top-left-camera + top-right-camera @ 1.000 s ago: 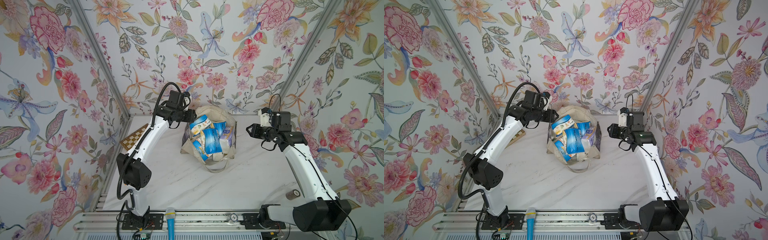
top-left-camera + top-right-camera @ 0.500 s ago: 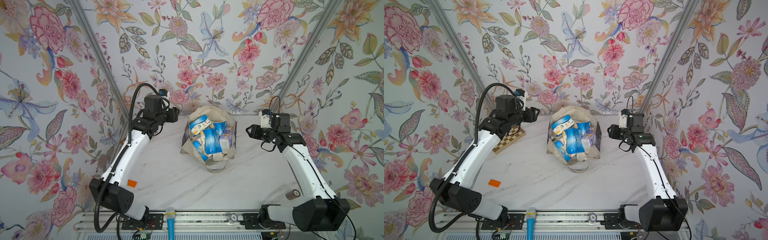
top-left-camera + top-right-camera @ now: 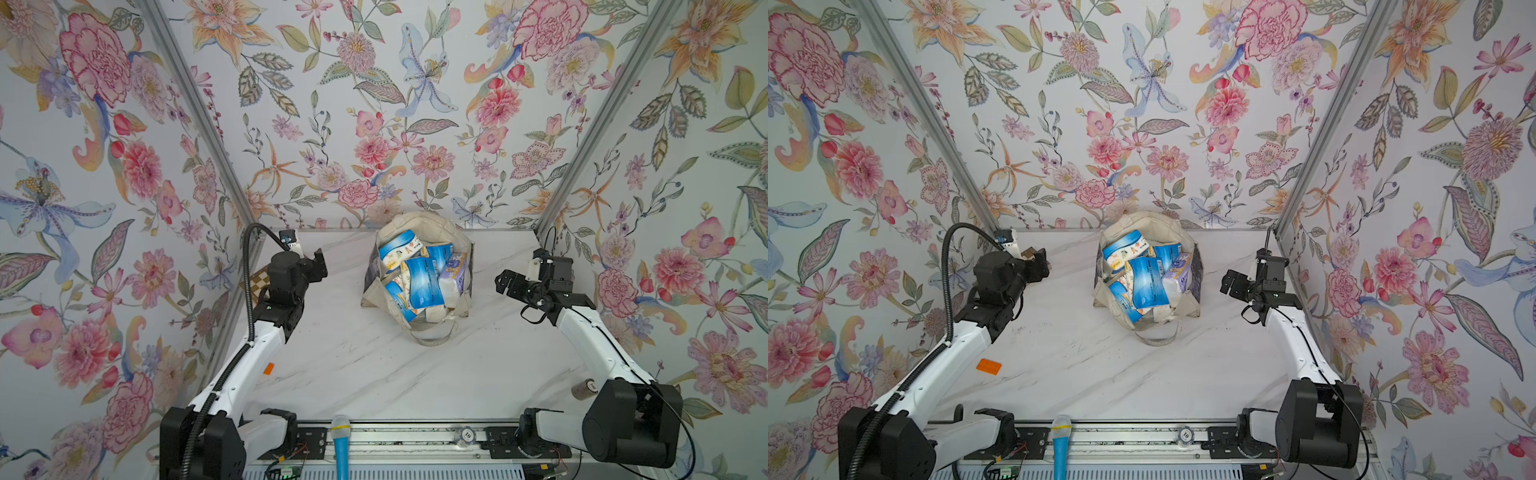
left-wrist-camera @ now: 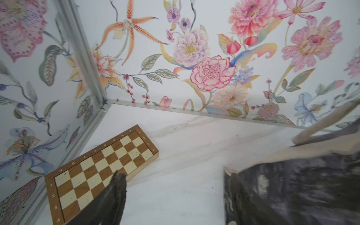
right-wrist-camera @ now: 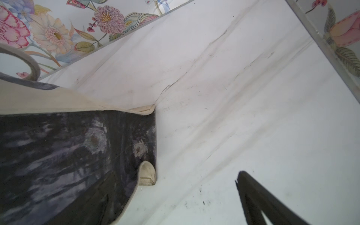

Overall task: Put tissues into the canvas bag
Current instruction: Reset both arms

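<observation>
Either side of the full canvas bag (image 3: 415, 219), left hand (image 3: 318, 266) and right hand (image 3: 505, 282) hang open, empty; tissues (image 3: 419, 278) look all packed; next, just pull clear.

Contents, by count. One canvas bag (image 3: 419, 218). The tissues (image 3: 422, 278) showing at its mouth come to at least six overlapping packs: four blue-and-white, one lavender pack (image 3: 455, 264) and one white pack (image 3: 451, 286). Any packs beneath these are hidden, so the full total cannot be told. One chessboard (image 4: 101, 167). One blue microphone (image 3: 340, 444). One orange tag (image 3: 988, 366). One small brown cylinder (image 3: 584, 388). One round disc (image 3: 467, 435) marked 10. Two robot arms: one left arm (image 3: 253, 357), one right arm (image 3: 590, 340).
</observation>
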Controlling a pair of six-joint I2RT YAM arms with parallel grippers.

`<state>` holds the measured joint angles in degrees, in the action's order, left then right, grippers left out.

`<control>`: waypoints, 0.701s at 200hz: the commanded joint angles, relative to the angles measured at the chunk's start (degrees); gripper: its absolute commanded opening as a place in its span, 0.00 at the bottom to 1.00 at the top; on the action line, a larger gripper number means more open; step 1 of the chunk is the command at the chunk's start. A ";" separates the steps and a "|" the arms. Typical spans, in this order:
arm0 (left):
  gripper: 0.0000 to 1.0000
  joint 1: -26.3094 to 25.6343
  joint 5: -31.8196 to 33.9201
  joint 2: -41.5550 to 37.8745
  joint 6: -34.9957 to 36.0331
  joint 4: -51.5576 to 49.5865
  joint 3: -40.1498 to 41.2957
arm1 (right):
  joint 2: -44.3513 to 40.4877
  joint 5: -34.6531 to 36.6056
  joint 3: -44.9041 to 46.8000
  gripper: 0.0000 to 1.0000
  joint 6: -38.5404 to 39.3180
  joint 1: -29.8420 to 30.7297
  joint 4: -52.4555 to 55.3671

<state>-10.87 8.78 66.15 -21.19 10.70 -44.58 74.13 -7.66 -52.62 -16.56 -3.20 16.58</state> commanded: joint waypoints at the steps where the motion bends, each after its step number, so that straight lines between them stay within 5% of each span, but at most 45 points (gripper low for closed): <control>1: 0.84 0.39 11.83 -1.86 1.93 20.13 9.80 | 0.02 4.16 2.58 0.99 -0.93 -0.12 -7.13; 19: 0.99 0.32 16.87 0.41 3.09 27.12 15.12 | 0.79 5.34 4.75 0.99 -0.99 -0.21 -10.31; 92: 0.99 0.33 22.72 15.28 14.71 47.04 19.26 | -1.58 8.72 16.64 0.99 1.30 0.35 -28.14; 140: 0.99 0.33 23.70 16.41 16.16 31.00 12.57 | -1.38 9.43 17.03 0.99 2.57 0.57 -27.17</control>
<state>-10.87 30.15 82.94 -6.87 49.80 -27.66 73.78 0.47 -35.24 -15.40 -3.07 -8.67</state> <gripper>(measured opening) 0.994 0.988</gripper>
